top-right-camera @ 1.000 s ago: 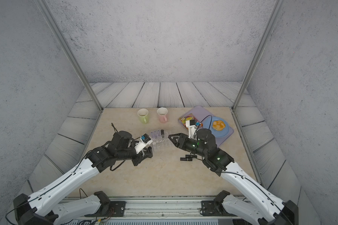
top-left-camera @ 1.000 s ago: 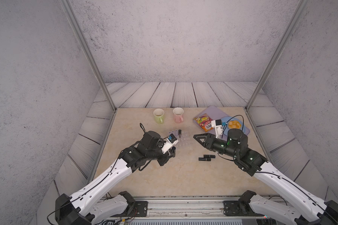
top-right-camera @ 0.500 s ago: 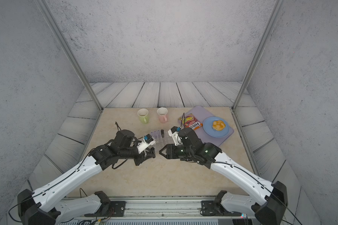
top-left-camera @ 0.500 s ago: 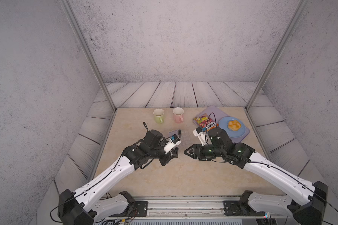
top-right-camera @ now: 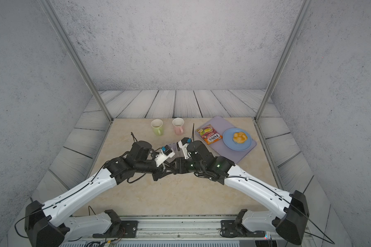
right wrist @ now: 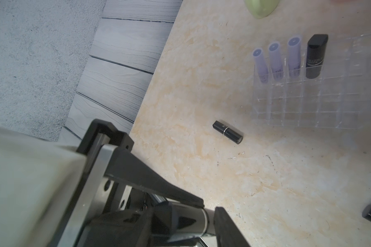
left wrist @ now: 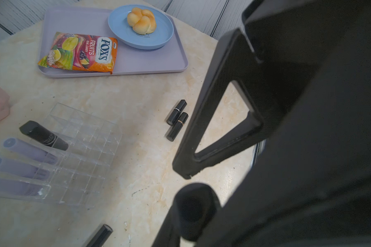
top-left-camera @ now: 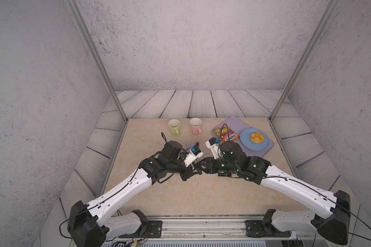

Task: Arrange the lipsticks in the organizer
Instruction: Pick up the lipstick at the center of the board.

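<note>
Right wrist view puts the nearest action at mid-table: the left gripper (right wrist: 192,210) is pinched on a held black lipstick (right wrist: 186,217), whose silver band shows past the fingers. The right gripper (top-left-camera: 203,166) meets it nose to nose in both top views. In the left wrist view one of its fingers stands off the tube with bare table between, so its jaws read as spread, not yet gripping.

This looks like a hand-over to the right arm. To do it well, the right jaws should close squarely across the free, banded end, clear of the left fingers. The left should let go only once that grip is firm, since a glossy round tube will slip or twist if caught off-centre.

Just beyond lies a loose black lipstick (right wrist: 227,132), and toward the right arm's side a touching pair of black lipsticks (left wrist: 176,112). Further on is the clear organizer (right wrist: 308,102), with three lilac lipsticks (right wrist: 275,59) and a standing black lipstick (right wrist: 316,55) in one edge row. The cell beside that black one looks the natural target, entered upright without nudging the organizer. Farthest stand a green mug (top-left-camera: 174,127), a pink mug (top-left-camera: 195,126) and the lilac tray (left wrist: 137,62).
</note>
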`<state>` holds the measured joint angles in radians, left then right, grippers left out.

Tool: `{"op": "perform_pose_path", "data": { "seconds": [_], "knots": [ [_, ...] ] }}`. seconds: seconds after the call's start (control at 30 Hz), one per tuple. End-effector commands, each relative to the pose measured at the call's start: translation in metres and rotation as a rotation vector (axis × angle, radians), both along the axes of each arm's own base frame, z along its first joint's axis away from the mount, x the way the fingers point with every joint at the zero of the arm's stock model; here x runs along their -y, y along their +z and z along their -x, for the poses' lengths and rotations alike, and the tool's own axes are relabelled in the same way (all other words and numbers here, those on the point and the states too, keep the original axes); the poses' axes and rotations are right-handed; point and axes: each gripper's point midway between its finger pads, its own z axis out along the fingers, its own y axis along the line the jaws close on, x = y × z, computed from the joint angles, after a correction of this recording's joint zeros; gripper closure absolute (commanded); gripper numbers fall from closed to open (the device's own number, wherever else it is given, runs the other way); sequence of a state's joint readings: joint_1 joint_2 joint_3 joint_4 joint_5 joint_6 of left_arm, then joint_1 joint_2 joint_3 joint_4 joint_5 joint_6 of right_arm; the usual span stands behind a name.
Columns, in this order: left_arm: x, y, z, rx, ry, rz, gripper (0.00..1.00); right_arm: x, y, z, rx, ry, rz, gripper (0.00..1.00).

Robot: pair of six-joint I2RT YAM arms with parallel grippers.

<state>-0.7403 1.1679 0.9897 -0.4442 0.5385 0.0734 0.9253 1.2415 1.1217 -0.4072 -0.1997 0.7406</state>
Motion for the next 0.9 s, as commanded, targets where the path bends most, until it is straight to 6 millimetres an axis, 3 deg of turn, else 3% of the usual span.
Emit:
{"op": "perform_pose_path", "data": {
  "seconds": [0.0,0.27,0.5,0.67,0.77,0.87],
  "knots": [
    [0.01,0.019,0.002,-0.006,-0.025,0.06,1.0,0.008,-0.003,-0.013,0.062,-0.079,0.071,0.56],
    [0.01,0.017,0.001,-0.023,-0.022,0.042,1.0,0.004,-0.007,-0.017,0.076,-0.094,0.125,0.65],
    [0.009,0.019,-0.004,-0.017,0.005,0.029,0.99,0.008,-0.012,-0.02,0.073,-0.128,0.148,0.81],
    [0.0,0.034,-0.017,0.002,0.11,0.038,0.63,0.023,-0.01,-0.034,0.129,-0.235,0.157,0.9],
    [-0.018,0.048,-0.028,0.012,0.206,0.053,0.5,0.037,0.0,-0.05,0.2,-0.295,0.163,0.95],
    [-0.05,0.059,-0.048,-0.003,0.35,0.062,0.42,0.053,0.011,-0.074,0.3,-0.362,0.168,1.0]
  ]
}}
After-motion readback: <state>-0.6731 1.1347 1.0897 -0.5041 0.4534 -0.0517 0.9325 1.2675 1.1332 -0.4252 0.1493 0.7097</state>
